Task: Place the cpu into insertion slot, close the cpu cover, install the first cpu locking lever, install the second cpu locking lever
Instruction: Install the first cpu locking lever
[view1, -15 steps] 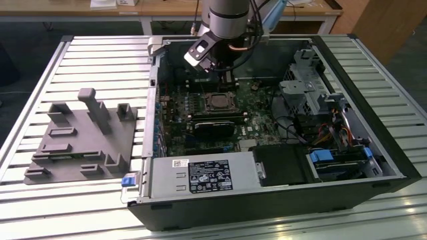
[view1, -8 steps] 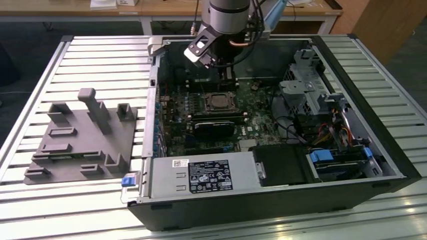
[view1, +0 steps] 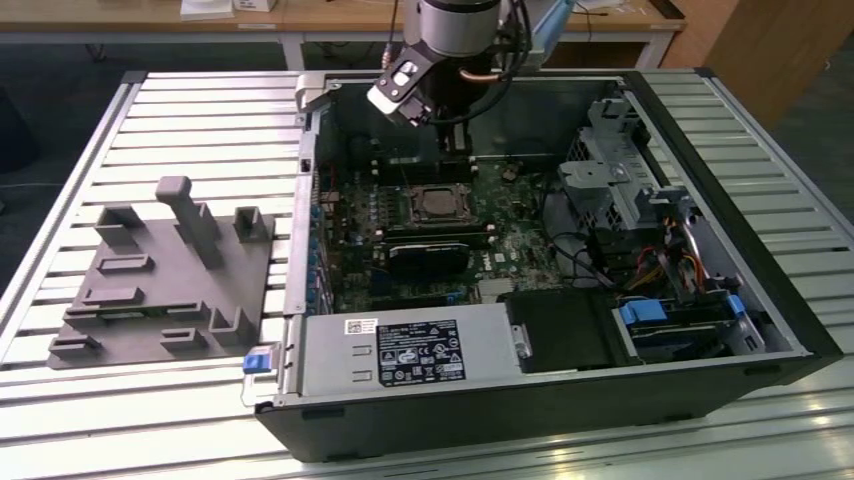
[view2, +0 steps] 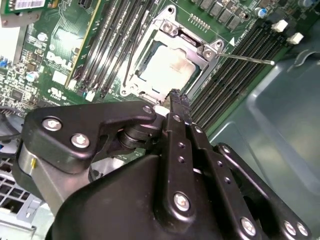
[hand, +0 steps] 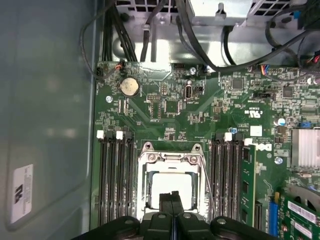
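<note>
**Exterior view:** the robot arm's black pincer (view1: 459, 160) hangs inside an open black computer case (view1: 747, 300) lying on a ribbed aluminium desk (view1: 200, 110). It is just above the square, silver-rimmed insertion slot (view1: 438, 205) on the green motherboard (view1: 521, 260). A grey moulded plastic fixture (view1: 160, 280) sits outside the case, at the exterior view's left.

**Second wrist view:** the pincer (view2: 175, 95), fingers pressed together and holding nothing, points near the slot's rim. The flat, grey-topped square cpu (view2: 167, 67) lies in the slot. The thin silver window-frame cpu cover (view2: 197, 50) lies over it. A thin steel locking lever (view2: 250, 59) juts over the long black memory slots (view2: 235, 70).

**First wrist view:** the pincer (hand: 171, 195) overlaps the cpu (hand: 172, 182), which is framed by the cpu cover (hand: 172, 158).
</note>
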